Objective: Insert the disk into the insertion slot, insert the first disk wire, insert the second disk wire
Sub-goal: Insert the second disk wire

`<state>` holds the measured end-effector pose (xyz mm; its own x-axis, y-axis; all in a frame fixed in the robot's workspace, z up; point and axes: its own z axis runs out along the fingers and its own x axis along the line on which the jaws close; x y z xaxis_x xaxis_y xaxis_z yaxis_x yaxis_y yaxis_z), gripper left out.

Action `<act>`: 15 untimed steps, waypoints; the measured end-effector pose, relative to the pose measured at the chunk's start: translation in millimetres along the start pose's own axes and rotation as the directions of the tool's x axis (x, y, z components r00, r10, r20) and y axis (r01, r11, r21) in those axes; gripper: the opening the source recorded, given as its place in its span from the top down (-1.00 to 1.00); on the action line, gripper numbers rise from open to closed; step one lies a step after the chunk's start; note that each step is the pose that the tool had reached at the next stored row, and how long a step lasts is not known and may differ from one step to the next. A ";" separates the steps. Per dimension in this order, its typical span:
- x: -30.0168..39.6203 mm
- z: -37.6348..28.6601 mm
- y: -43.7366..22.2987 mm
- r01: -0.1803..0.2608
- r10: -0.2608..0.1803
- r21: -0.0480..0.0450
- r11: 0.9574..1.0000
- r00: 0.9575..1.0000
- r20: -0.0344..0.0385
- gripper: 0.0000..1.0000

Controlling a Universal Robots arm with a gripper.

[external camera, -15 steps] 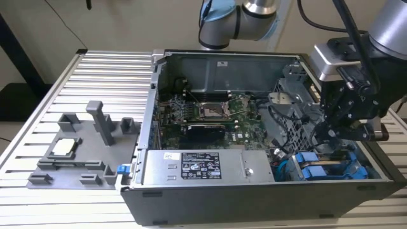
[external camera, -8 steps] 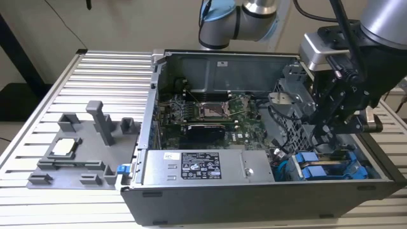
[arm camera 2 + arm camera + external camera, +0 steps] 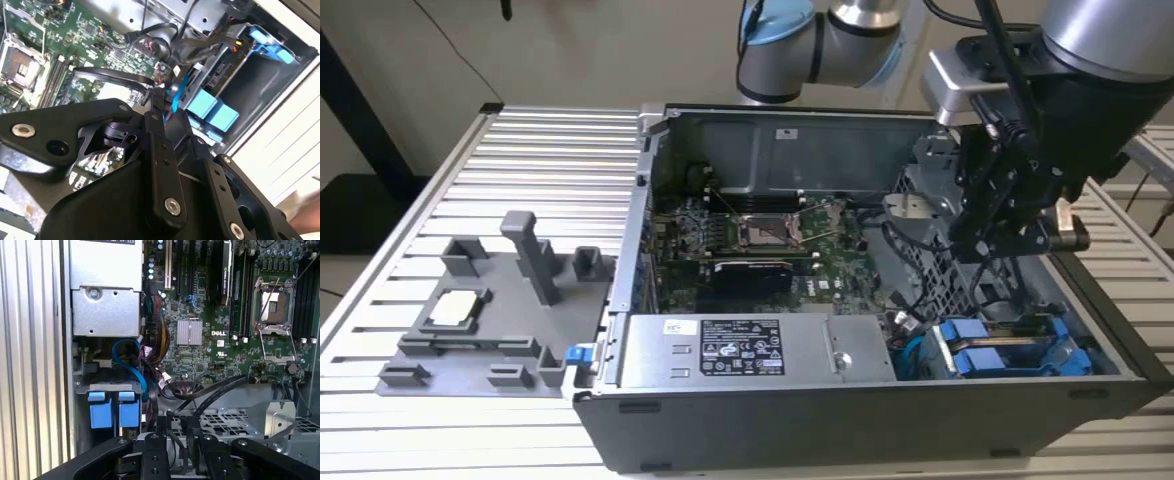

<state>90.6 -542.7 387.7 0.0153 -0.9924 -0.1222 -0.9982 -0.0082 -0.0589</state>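
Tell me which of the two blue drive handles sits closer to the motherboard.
The handle beside the curved blue cable is closer. The other handle sits next to the case wall, farther from the board.

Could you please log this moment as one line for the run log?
blue-framed silver disk: seated in grey metal cage slot | black gripper: above cage, near black cables
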 end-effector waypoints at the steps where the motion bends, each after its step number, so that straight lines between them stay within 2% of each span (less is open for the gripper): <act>1: -4.0 0.4 0.7 0.000 0.000 0.000 1.000 1.000 0.000 0.39; 3: -12.6 1.8 1.7 0.000 0.000 0.000 1.000 1.000 -0.002 0.39; 7: -19.7 4.7 2.1 0.014 -0.014 0.001 1.000 0.999 -0.035 0.39; 12: -25.0 7.3 2.4 0.035 -0.035 -0.002 0.999 0.996 -0.084 0.39; 15: -26.2 7.6 2.9 0.048 -0.049 -0.006 0.999 0.990 -0.130 0.39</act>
<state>87.7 -515.8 383.2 0.0563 -0.9984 0.0110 -0.9966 -0.0568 -0.0589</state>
